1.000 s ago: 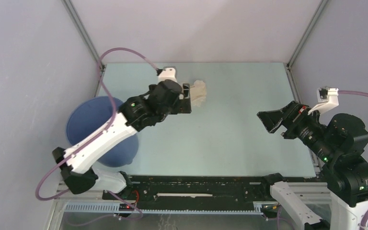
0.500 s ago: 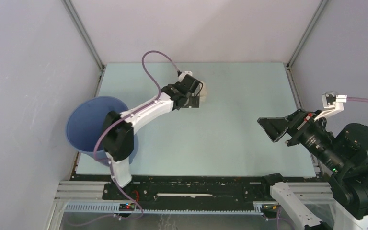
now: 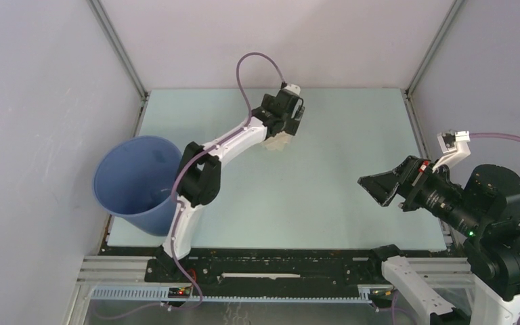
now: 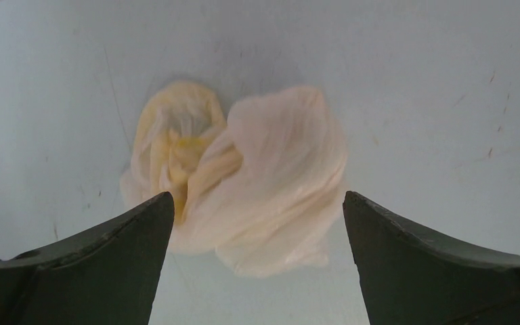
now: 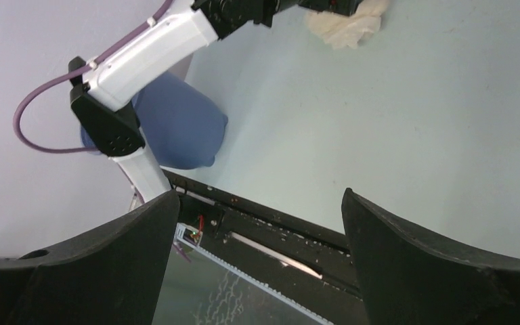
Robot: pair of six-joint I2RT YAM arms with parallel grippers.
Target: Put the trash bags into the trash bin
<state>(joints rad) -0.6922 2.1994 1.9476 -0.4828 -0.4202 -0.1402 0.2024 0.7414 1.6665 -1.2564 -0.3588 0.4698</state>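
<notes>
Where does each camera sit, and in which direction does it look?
Top external: above and behind the bases, looking down on the table; shows left arm, right arm, trash bin.
Left wrist: on the left arm, looking down at the trash bag between its open jaws.
Right wrist: on the right arm, looking across at the left arm; open jaws below.
Shared: all show the trash bag.

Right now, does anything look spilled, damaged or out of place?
Nothing stands out. The trash bag lies crumpled on the table below the left gripper's open fingers; the trash bin stands at the table's left edge.
</notes>
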